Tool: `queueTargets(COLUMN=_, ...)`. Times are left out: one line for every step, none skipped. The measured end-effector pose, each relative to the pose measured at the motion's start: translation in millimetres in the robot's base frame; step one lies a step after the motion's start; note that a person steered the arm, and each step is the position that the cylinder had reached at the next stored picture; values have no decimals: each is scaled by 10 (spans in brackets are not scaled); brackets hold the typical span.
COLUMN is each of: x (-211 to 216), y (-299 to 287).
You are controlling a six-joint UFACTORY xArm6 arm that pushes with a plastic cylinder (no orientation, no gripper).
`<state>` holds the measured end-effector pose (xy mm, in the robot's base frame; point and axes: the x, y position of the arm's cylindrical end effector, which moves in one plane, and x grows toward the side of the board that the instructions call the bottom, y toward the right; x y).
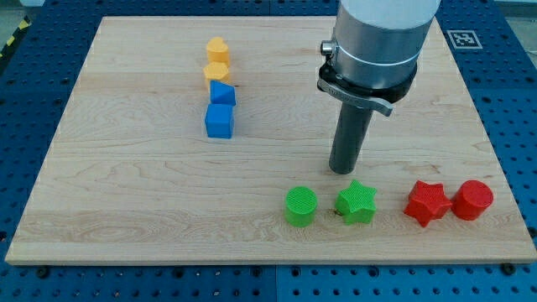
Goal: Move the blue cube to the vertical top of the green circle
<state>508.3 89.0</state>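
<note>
The blue cube (220, 121) sits left of the board's middle. A second blue block (222, 94) touches it on the side toward the view's top. The green circle (300, 206) lies near the view's bottom, right of centre. My tip (343, 170) rests on the board up and right of the green circle, just above the green star (357, 202). The tip is far to the right of the blue cube and touches no block.
Two yellow blocks (217, 50) (217, 74) continue the column above the blue blocks. A red star (426, 203) and a red circle (472, 200) lie at the lower right. The wooden board (126, 210) ends close below the green and red blocks.
</note>
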Motion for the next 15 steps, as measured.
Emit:
queueTargets(x=0, y=-199)
queueTargets(x=0, y=-1140)
queueTargets(x=-133, y=-2003)
queueTargets(x=-538, y=-2254)
queueTargets(x=-563, y=-2259)
queueTargets(x=-562, y=-1966)
queueTargets(x=-631, y=-1460)
queueTargets(x=-631, y=-987)
queueTargets(x=-645, y=-783)
queueTargets(x=-645, y=-943)
queueTargets(x=-851, y=-1153)
queueTargets(x=-997, y=-1095)
queueTargets(x=-1046, y=-1069)
queueTargets(x=-1233, y=-1146)
queueTargets(x=-1490, y=-1102)
